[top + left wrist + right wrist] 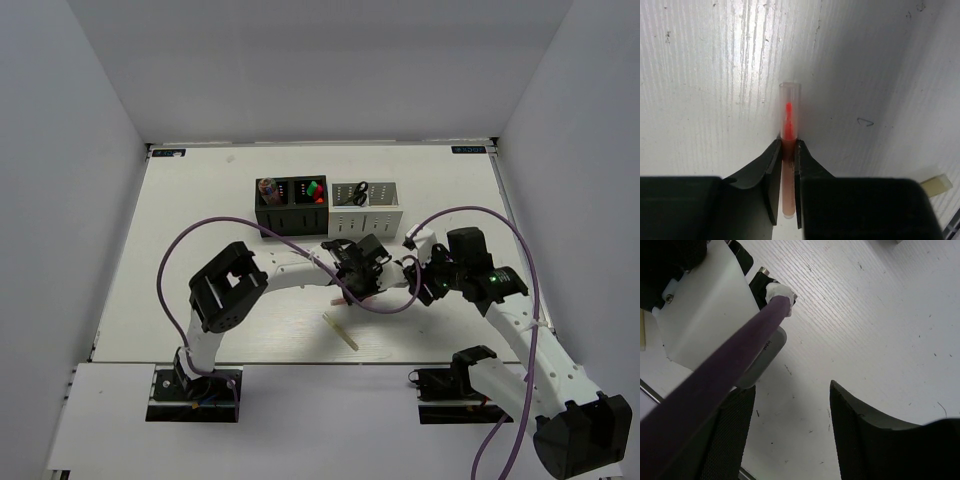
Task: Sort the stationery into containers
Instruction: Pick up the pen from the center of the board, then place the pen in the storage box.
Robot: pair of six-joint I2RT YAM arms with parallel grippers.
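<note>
White grained surface [200, 230] carries two adjacent holders [365, 222] at rear, thin pink stick [788, 120] centrally, pale plastic stick [341, 332] nearer front.

Thin pink stick [788, 120] flat, pale stick [340, 331] nr it.

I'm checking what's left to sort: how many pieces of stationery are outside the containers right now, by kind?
thin pink stick: 1, between the jaws of the left gripper
pale plastic stick: 1, lying loose on the table
Total: 2
</note>
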